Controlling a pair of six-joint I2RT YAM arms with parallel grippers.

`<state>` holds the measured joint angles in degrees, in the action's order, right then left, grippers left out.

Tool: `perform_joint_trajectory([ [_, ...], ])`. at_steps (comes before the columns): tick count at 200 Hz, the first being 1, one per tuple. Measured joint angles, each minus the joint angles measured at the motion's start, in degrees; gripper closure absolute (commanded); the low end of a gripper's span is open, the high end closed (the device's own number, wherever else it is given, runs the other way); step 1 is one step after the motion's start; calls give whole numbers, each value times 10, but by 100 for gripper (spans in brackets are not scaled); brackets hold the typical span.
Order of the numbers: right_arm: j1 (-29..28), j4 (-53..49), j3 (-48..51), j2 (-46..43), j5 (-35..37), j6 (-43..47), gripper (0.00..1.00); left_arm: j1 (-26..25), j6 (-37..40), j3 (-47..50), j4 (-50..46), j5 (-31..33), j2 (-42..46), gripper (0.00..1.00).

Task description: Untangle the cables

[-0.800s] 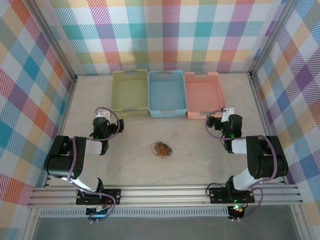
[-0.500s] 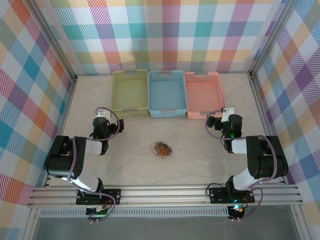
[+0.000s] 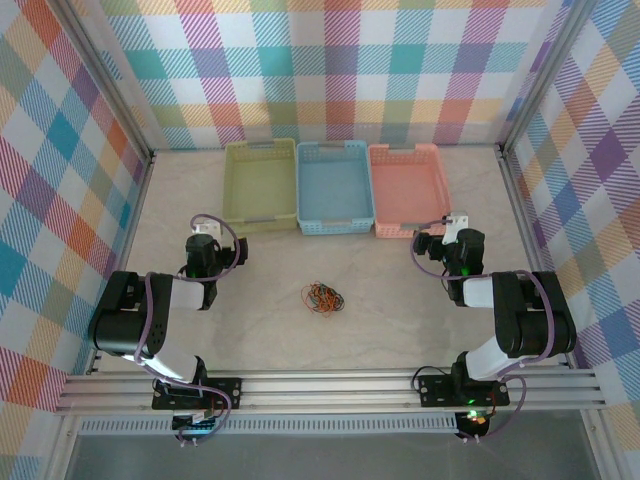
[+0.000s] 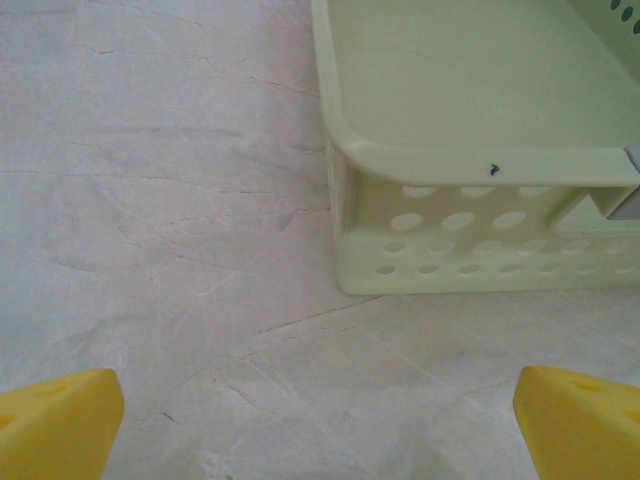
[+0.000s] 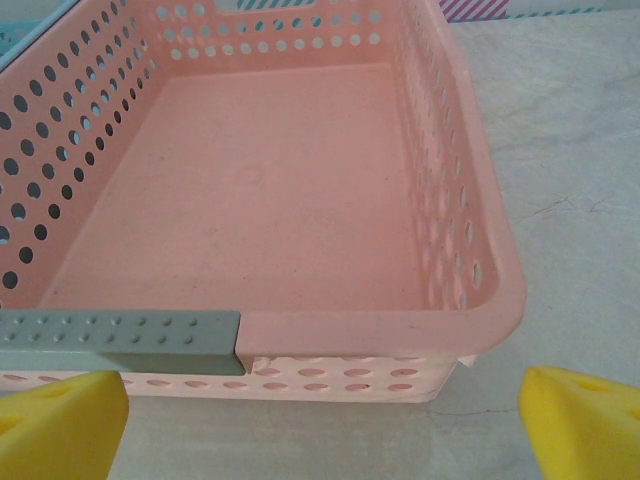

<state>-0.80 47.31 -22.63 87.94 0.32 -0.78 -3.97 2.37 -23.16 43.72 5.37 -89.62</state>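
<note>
Loosely clumped thin cables (image 3: pixel 322 297) on marbled table (image 3: pixel 400 335); left tool (image 4: pixel 318 425), right tool (image 5: pixel 320 420) spread

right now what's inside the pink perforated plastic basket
Nothing: the pink perforated plastic basket shows a bare floor. The strip of floor just behind its near rim is hidden by that rim.

Green basket (image 3: pixel 260 185), blue basket (image 3: pixel 335 187), pink basket (image 3: pixel 407 188) side by side, marbled table (image 3: pixel 300 340), plaid walls (image 3: pixel 330 70)

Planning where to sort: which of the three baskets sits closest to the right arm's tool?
The pink basket, rightmost in the row, just ahead of the right tool. The blue basket and green basket sit farther left.
</note>
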Motion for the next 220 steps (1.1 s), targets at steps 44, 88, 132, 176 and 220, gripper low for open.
perform_joint_trajectory([
  [44,0,0,0,0,0,0,0,0,0,0,0,0,0,0],
  [88,0,0,0,0,0,0,0,0,0,0,0,0,0,0],
  [132,0,0,0,0,-2,0,0,0,0,0,0,0,0,0],
  [176,0,-62,-2,-63,-2,1,10,-11,-4,-12,-79,20,57,0],
  [220,0,-130,-8,-216,-11,-24,15,-19,-92,-80,-199,48,220,0],
])
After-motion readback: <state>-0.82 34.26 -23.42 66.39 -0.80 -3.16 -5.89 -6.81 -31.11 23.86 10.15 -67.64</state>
